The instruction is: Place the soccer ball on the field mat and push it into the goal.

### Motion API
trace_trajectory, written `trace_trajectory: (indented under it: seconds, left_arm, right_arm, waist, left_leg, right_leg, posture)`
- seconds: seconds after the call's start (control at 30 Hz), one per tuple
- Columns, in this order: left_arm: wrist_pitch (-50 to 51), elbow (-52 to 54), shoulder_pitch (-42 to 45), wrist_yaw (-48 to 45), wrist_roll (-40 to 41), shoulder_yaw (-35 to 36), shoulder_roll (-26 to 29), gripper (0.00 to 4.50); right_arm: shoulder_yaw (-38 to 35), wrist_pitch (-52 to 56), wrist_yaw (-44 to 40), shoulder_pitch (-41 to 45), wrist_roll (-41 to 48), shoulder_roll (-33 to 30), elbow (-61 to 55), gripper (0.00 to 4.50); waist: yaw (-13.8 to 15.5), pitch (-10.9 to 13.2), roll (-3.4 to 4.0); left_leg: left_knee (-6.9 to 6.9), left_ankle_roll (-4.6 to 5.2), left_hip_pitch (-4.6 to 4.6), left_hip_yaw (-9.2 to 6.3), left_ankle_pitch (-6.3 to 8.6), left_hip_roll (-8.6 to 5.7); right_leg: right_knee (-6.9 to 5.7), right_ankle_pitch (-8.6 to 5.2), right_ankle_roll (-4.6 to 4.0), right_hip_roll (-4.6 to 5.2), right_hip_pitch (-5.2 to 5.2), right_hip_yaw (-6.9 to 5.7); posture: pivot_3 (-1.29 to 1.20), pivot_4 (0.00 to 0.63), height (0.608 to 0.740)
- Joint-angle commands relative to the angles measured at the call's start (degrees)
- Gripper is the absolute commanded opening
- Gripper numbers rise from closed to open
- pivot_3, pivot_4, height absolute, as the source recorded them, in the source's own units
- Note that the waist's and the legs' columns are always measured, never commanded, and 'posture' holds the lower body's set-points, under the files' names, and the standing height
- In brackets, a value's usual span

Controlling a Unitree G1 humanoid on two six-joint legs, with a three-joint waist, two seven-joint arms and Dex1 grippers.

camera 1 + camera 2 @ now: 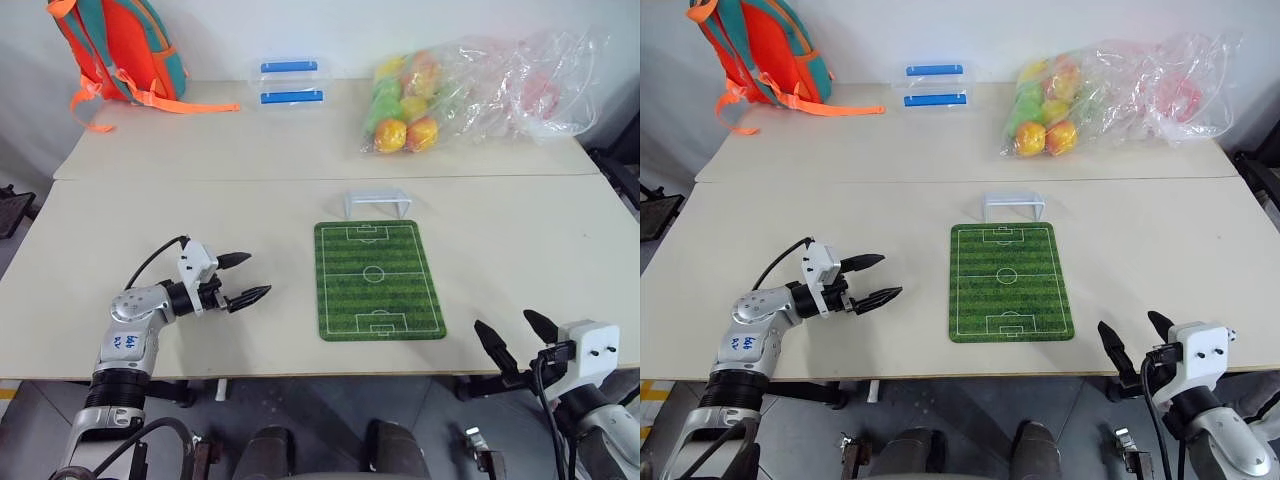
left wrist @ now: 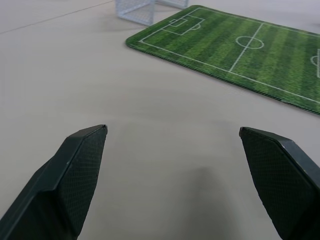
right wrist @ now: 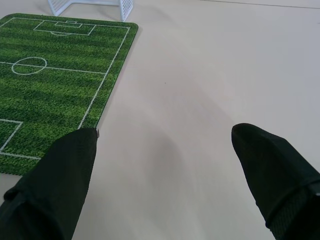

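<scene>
The green field mat point(image 1: 378, 279) lies flat in the middle of the near table, white pitch lines on it. The pale goal point(image 1: 376, 204) stands just past the mat's far short edge, and its frame point(image 2: 135, 9) also appears in the left wrist view. The soccer ball is out of view. My left gripper point(image 1: 245, 278) hovers over bare table left of the mat, open, pointing toward it, nothing between its fingers. My right gripper point(image 1: 515, 336) is open at the table's front edge, right of the mat point(image 3: 47, 75), and holds nothing.
On the far table stand an orange and teal backpack point(image 1: 118, 45), a clear box with two blue clasps point(image 1: 290, 82) and a clear bag of yellow, orange and green balls point(image 1: 412, 100) with loose plastic point(image 1: 540, 80) beside it. A seam point(image 1: 200, 180) divides the two tables.
</scene>
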State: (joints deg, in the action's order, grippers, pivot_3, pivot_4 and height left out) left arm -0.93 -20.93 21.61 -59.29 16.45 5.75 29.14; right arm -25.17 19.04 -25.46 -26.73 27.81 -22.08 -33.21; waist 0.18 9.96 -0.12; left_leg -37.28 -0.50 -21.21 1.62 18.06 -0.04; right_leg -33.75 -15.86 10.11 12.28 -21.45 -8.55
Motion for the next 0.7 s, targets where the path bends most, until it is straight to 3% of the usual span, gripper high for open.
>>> trace_trajectory:
  seconds: [0.03,0.4,0.7]
  left_arm:
    - [-1.7,0.1,0.6,-1.1,0.3,-0.3,0.3,4.50]
    - [4.8,0.1,3.1,-0.6,0.4,-2.0,0.1,4.50]
    - [0.8,-6.3,7.5,-2.5,-0.6,-3.8,-2.8,4.50]
  right_arm:
    - [-1.2,0.0,0.7,0.5,0.5,-0.6,-1.4,4.48]
    - [-3.5,7.0,6.0,1.3,2.9,-2.3,-12.4,4.48]
    - [-10.3,13.5,9.7,1.8,10.0,-5.6,-19.2,4.48]
  waist:
    - [0.0,0.0,0.00]
    - [0.1,0.0,0.00]
    - [1.2,0.0,-0.03]
  left_leg:
    - [-0.01,0.00,0.00,0.00,0.00,0.00]
    - [-0.02,0.00,0.00,0.00,0.00,0.00]
    - [-0.07,0.01,-0.02,0.00,0.00,0.00]
  right_leg:
    - [0.00,0.00,0.00,0.00,0.00,0.00]
    - [-0.02,0.00,0.00,0.00,0.00,0.01]
    - [-0.01,0.00,0.00,0.00,0.01,0.01]
  posture:
    - [0.00,0.150,0.740]
    - [0.00,0.150,0.740]
    - [0.00,0.150,0.740]
